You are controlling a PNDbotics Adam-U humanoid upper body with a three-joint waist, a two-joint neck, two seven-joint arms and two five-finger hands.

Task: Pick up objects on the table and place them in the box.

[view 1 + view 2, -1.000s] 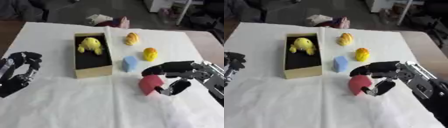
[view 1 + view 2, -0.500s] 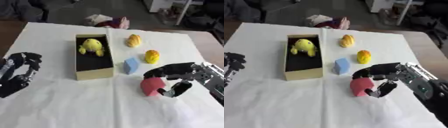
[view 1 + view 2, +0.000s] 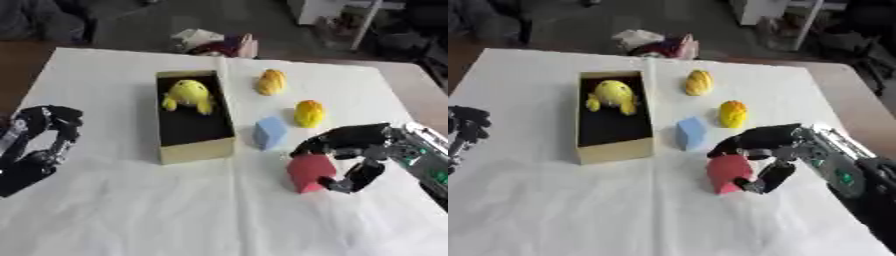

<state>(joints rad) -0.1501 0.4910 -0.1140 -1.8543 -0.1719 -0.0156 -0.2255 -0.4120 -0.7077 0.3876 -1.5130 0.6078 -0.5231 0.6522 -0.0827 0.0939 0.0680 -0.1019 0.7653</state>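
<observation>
Your right hand [image 3: 354,155] has its fingers and thumb curled round the red block [image 3: 308,172] at lower right of centre, ready to carry it. The box [image 3: 194,150], upper left of it, already holds a yellow toy [image 3: 188,95]. Your left hand [image 3: 39,145] idles at the left edge, fingers curled on nothing.

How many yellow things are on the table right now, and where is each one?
3: a yellow toy inside the box, and two yellow objects on the cloth right of it, one farther, one nearer.

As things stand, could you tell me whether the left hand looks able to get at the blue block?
Probably not easily: the left hand sits at the table's left edge, and the box stands between it and the blue block. The right hand, curled round the red block, is nearer.
</observation>
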